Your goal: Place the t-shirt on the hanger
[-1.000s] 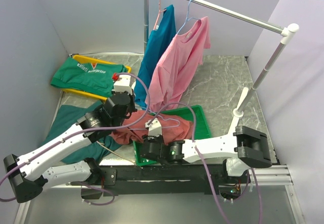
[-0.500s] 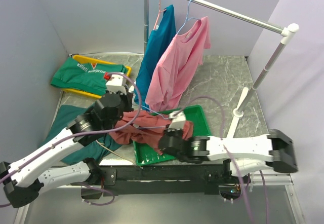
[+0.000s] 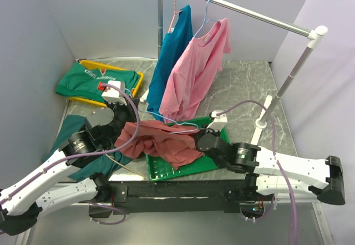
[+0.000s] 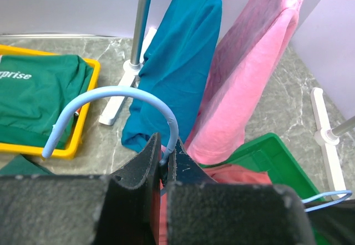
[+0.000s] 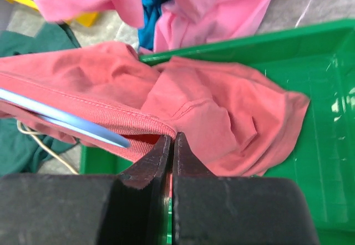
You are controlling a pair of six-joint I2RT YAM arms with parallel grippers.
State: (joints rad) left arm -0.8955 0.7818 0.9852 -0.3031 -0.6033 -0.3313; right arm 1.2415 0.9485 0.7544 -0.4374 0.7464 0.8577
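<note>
the salmon-red t-shirt lies bunched over the left half of the green tray, and part of it spills past the tray's left rim toward the left arm. the light blue hanger is held above the tray's far-left corner. the left gripper is closed on the wire just under the curled hook, which stands up and arches to the left in the left wrist view. one shoulder of the hanger reaches along the far edge of the tray. in the right wrist view a blue wire arm lies across the cloth and ends at the shirt's ribbed edge. the right gripper sits over the tray's middle, its jaws pinched together on that ribbed edge, with red cloth piled behind them inside the tray. beyond the tray's far rim a pink t-shirt and a teal-blue t-shirt hang from a rail, the pink hem reaching down close to the tray. far left of the tray, a green shirt lies in a yellow tray on the counter.
</note>
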